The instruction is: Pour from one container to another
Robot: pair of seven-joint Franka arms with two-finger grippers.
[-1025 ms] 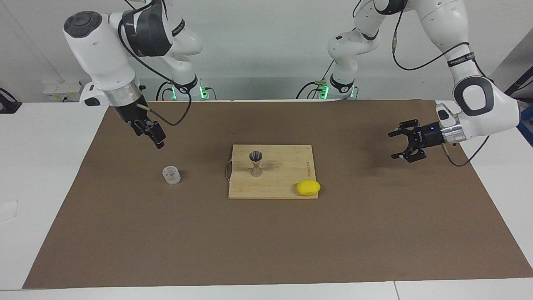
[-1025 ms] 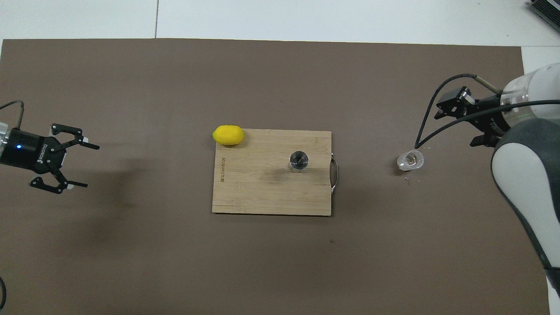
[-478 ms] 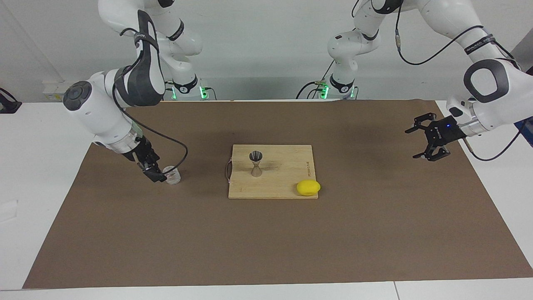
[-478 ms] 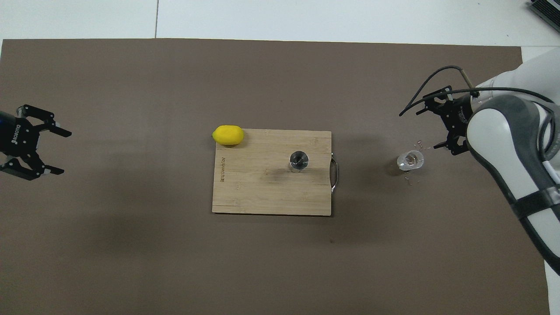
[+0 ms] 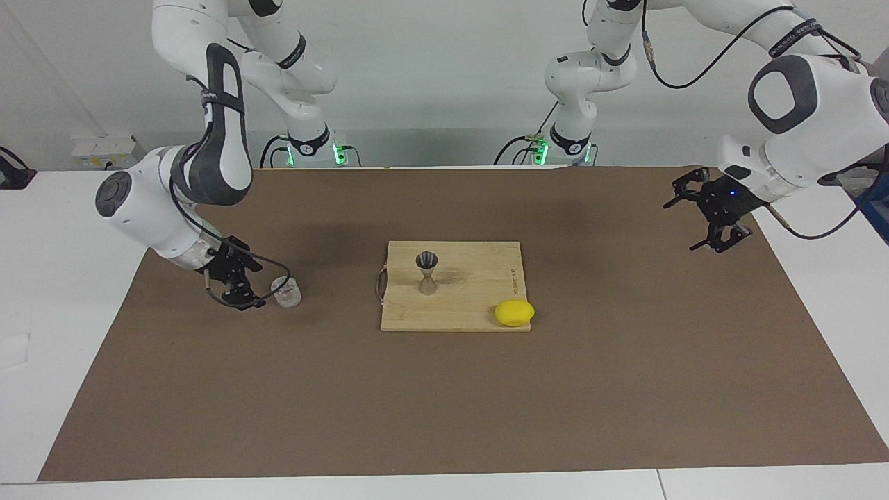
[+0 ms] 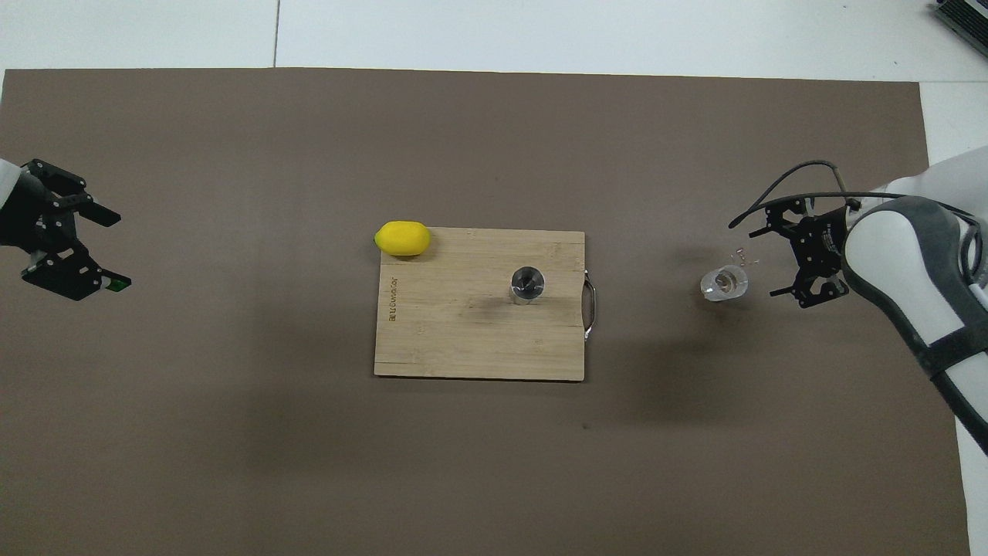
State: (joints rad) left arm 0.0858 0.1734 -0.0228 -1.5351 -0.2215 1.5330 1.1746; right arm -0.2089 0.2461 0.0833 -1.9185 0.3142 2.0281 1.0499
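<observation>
Clear glass tumbler (image 5: 285,292) sits ungrasped just beside my right hand (image 5: 251,286), fingers apart; next I slide around it and close, left hand (image 5: 705,212) waiting open.

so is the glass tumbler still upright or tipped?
Upright. The glass tumbler stands on the brown mat, rim up; the open right gripper is beside it, not gripping.

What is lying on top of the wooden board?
The steel jigger stands upright on the wooden board; the lemon rests at its corner. The inside of the jigger's top cup can be seen.
</observation>
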